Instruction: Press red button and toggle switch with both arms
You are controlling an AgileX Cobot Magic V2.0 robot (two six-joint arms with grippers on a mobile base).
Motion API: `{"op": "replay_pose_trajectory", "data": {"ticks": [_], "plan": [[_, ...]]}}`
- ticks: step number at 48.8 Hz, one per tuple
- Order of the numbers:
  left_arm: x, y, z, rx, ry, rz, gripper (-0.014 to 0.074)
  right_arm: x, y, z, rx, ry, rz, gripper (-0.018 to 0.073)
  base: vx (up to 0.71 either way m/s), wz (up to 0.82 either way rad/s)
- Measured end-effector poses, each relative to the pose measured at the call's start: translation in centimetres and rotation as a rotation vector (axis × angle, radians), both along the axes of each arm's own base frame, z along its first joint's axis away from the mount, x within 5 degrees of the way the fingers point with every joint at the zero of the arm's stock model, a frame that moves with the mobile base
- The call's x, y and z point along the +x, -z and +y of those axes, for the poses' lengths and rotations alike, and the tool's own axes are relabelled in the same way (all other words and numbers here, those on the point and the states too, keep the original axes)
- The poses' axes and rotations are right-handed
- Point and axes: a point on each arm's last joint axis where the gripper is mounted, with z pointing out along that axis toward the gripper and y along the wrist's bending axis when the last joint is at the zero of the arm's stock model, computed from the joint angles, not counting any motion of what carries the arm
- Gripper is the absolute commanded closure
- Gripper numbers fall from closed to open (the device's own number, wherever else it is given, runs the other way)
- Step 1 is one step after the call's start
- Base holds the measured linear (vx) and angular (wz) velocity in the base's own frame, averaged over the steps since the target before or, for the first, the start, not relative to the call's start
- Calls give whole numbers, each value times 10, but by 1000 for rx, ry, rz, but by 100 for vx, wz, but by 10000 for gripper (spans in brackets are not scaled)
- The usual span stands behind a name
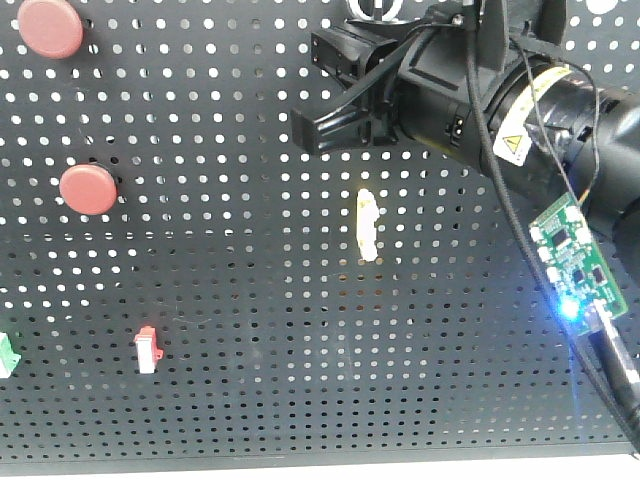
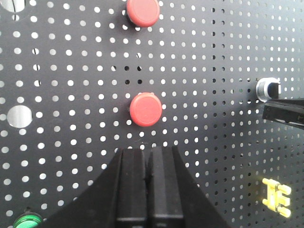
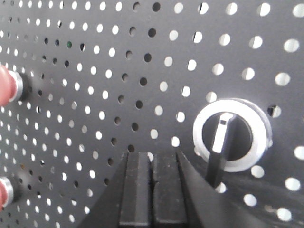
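Two red buttons are mounted on the black pegboard; the lower one (image 1: 88,190) also shows in the left wrist view (image 2: 146,109), with the upper one (image 2: 142,12) above it. My left gripper (image 2: 148,151) is shut and empty, its tips just below the lower red button and apart from it. The toggle switch (image 3: 232,135) has a pale ring and a black lever pointing down. My right gripper (image 3: 153,154) is shut and empty, just left of the switch. In the front view the switch's ring shows at the top edge, above the right gripper. The switch also shows in the left wrist view (image 2: 268,89).
A pale yellow upright switch (image 1: 368,225) sits below the right gripper. A small red blocky switch (image 1: 148,350) is at lower left, with a green part (image 1: 8,355) at the left edge. A green button (image 2: 27,221) is at bottom left. A lit circuit board (image 1: 575,255) hangs on the arm.
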Motion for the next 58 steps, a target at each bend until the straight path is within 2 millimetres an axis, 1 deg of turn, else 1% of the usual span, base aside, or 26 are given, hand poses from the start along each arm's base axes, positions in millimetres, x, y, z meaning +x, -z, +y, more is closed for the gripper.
{"op": "replay_pose_trajectory", "data": {"ticks": [10,17,31,37,40,44,45,49,56,58], "plan": [[0,0,0,0,0,0,594,3,-3,-10,8,31,-6,559,0,0],[0,0,0,0,0,1,594,-2,-9,-16,18,39,-18,559,0,0],[0,0,0,0,0,0,594,-4,-9,-19,-7,60,-3,559,0,0],[0,0,0,2,-1,-1,594,-10,-10,-23,-6,64,-4,559,0,0],[0,0,0,5,-2,-2,594,-17,-11,-29,-3,65,-8,559,0,0],[0,0,0,8,-3,-4,594,-37,-15,-44,11,71,-29,559,0,0],[0,0,0,8,-3,-4,594,-40,-13,-46,9,71,-26,559,0,0],[0,0,0,8,-3,-4,594,-63,-12,-63,19,74,-43,559,0,0],[0,0,0,8,-3,-4,594,-90,0,-82,18,82,-38,559,0,0],[0,0,0,8,-3,-4,594,-94,4,-85,13,84,-32,559,0,0]]}}
